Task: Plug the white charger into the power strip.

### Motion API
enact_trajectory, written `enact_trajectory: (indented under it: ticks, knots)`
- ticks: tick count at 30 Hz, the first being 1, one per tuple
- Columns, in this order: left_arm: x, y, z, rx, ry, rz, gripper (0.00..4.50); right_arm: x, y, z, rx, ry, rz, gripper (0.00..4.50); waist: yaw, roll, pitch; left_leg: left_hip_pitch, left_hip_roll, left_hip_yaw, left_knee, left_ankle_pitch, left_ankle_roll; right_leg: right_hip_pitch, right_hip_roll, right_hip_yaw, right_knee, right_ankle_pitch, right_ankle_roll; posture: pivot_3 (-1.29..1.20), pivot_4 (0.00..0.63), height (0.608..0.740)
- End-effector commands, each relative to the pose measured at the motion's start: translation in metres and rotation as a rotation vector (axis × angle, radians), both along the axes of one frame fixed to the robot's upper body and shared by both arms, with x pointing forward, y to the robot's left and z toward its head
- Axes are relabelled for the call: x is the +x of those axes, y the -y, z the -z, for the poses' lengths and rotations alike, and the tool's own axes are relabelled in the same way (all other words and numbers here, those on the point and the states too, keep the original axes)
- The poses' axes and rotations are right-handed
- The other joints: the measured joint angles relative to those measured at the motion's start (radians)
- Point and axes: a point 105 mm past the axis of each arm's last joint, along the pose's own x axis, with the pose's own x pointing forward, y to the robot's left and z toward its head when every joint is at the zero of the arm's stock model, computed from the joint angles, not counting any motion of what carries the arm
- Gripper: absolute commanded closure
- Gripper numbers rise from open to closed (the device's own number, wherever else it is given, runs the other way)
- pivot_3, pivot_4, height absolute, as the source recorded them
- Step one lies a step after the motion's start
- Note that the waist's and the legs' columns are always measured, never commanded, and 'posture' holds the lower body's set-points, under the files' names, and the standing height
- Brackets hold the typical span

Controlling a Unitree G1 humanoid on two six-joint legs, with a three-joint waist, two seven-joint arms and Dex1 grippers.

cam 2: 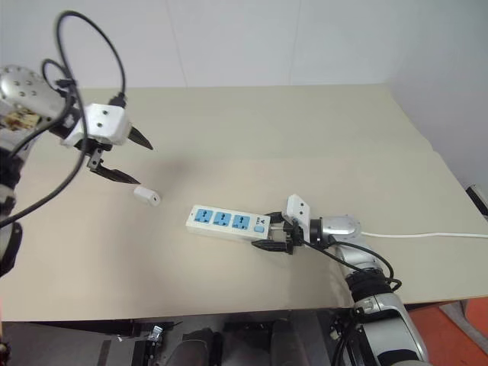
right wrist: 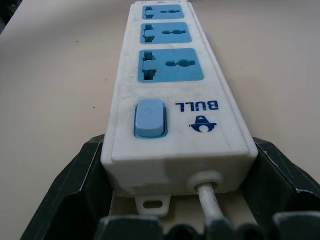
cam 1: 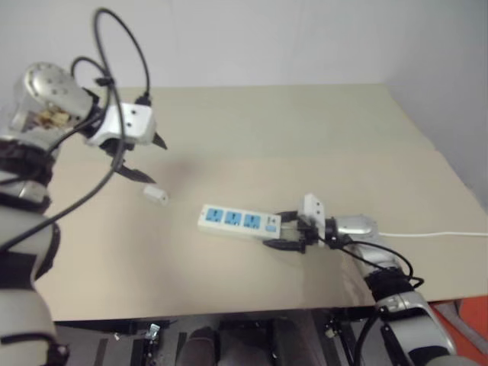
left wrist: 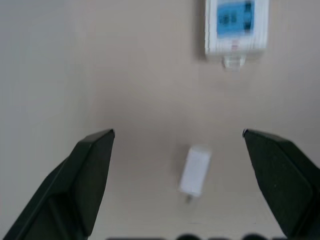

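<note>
Charger work has barely begun by our reading: our left gripper (cam 1: 145, 157) hangs in the air with its jaws spread wide and nothing between them, and the white charger (cam 1: 155, 194) lies loose on the table (cam 1: 252, 122) just beneath and slightly ahead of those fingertips. In the left wrist view it sits between the two black fingers (left wrist: 85, 175), so we judge the approach to be lined up but the pick-up not yet made.

Our right gripper (cam 2: 273, 232) has its jaws set around the cord end of the power strip (cam 2: 223, 220), one finger against each long side, bracing it flat. All three blue sockets face up and stand empty. What is left, as we see it: grasp the charger, carry it across, press it into a socket.

Room is generous. Bare tabletop lies between charger and strip, and nothing stands in the path. The strip sits nearer the front edge of the table than the back, its thin cord (cam 1: 435, 234) trailing off to the right edge.
</note>
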Motion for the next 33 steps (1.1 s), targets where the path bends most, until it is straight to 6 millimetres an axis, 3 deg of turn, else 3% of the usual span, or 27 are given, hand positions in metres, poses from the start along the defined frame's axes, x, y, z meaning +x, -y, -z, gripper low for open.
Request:
enact_trajectory:
  ticks: [1, 5, 9, 18, 26, 33]
  knots:
    - [0.003, -0.005, -0.006, 0.125, 0.026, 0.03, 0.0, -0.004, -0.004, -0.009, 0.028, 0.052, -0.017, 1.06, 0.001, 0.0, 0.0, -0.001, 0.0, 0.0, 0.0, 0.0, 0.0, 0.0, 0.0, 0.0, 0.0, 0.0, 0.0, 0.0, 0.15, 0.74]
    - [0.002, -0.016, 0.004, 0.327, -0.016, 0.068, 0.0, -0.008, -0.005, -0.007, 0.032, 0.043, -0.011, 1.06, 0.0, 0.0, 0.0, -0.001, 0.0, -0.001, 0.0, 0.0, 0.0, 0.0, 0.0, 0.0, 0.0, 0.0, 0.0, 0.0, 0.15, 0.74]
    - [0.003, -0.012, 0.012, 0.395, -0.051, 0.103, 0.0, -0.009, -0.004, -0.007, 0.037, 0.034, -0.001, 1.06, 0.004, -0.001, 0.0, -0.002, 0.0, -0.001, 0.001, 0.0, 0.0, 0.0, 0.0, 0.0, 0.0, 0.0, 0.001, 0.0, 0.15, 0.74]
    - [0.009, 0.021, 0.037, 0.414, -0.106, 0.2, 0.0, -0.007, -0.006, -0.011, 0.047, 0.033, 0.015, 1.06, 0.001, -0.001, 0.001, -0.002, 0.0, -0.001, 0.002, 0.0, 0.001, -0.001, 0.0, -0.001, 0.001, 0.0, 0.001, 0.0, 0.15, 0.74]
    - [0.012, 0.023, 0.067, 0.485, -0.127, 0.219, 0.0, -0.01, -0.007, -0.012, 0.067, 0.034, 0.036, 1.06, 0.002, -0.002, 0.001, -0.003, 0.0, -0.001, 0.002, 0.0, 0.001, -0.001, 0.0, -0.001, 0.001, 0.0, 0.001, 0.0, 0.15, 0.74]
    - [0.018, 0.022, 0.075, 0.491, -0.095, 0.183, 0.0, -0.014, -0.004, -0.012, 0.069, 0.028, 0.061, 1.06, 0.003, -0.002, 0.001, -0.004, 0.0, -0.002, 0.002, 0.0, 0.001, -0.001, 0.0, -0.002, 0.002, 0.0, 0.001, 0.0, 0.15, 0.74]
